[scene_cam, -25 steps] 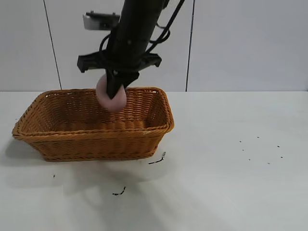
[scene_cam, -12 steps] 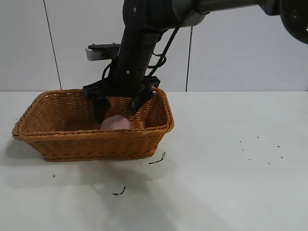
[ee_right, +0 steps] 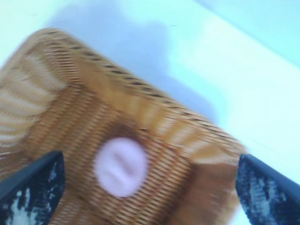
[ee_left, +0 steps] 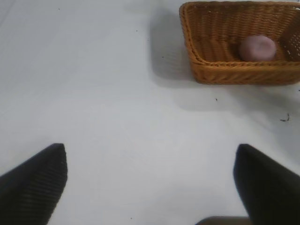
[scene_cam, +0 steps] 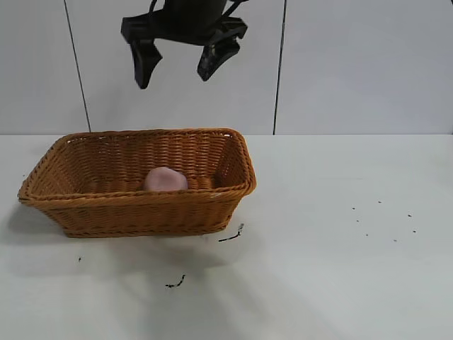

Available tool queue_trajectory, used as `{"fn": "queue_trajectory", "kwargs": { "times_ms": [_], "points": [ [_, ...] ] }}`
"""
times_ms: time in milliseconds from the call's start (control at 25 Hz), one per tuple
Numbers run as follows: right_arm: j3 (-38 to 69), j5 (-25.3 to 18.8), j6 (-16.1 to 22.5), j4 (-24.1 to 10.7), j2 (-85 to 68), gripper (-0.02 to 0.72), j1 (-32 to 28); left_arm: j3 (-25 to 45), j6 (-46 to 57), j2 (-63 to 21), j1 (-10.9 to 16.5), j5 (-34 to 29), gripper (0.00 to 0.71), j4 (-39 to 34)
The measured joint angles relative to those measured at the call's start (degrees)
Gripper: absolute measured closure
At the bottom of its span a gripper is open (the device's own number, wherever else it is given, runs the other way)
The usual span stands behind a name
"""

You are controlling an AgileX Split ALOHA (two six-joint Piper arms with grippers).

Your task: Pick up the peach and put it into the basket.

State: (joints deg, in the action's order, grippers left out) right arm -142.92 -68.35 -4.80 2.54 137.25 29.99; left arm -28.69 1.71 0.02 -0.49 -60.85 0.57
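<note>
The dusty-pink peach lies on the floor of the orange-brown wicker basket, near its middle. My right gripper hangs open and empty high above the basket, well clear of the rim. In the right wrist view the peach sits in the basket below the open right gripper. My left gripper is open and empty over bare table, far from the basket, where the peach shows. The left arm is out of the exterior view.
The basket stands on the left part of a white table. Small dark scraps lie on the table just in front of the basket, with fine specks to the right. A pale panelled wall is behind.
The right gripper carried the peach down into the basket, opened and let go of it, then rose straight up, empty. The peach stays in the basket.
</note>
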Motion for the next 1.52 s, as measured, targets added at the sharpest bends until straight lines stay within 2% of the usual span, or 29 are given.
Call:
{"fn": "queue_trajectory", "kwargs": {
  "times_ms": [480, 600, 800, 1040, 1520],
  "points": [
    [-0.23, -0.99, 0.6, -0.87, 0.0, 0.015, -24.84, 0.0, 0.0, 0.0, 0.0, 0.0, 0.017, 0.0],
    [0.43, -0.99, 1.29, -0.06, -0.12, 0.015, -28.1, 0.0, 0.0, 0.0, 0.0, 0.0, 0.017, 0.0],
    [7.0, -0.99, 1.19, -0.02, -4.02, 0.015, -28.78, 0.0, 0.0, 0.0, 0.0, 0.0, 0.017, 0.0],
    [24.24, -0.92, 1.15, 0.71, -18.09, 0.015, -28.78, 0.0, 0.0, 0.0, 0.0, 0.0, 0.017, 0.0],
    [79.28, -1.03, 1.51, 0.66, -67.03, 0.008, -28.78, 0.0, 0.0, 0.0, 0.0, 0.0, 0.017, 0.0]
  ]
}}
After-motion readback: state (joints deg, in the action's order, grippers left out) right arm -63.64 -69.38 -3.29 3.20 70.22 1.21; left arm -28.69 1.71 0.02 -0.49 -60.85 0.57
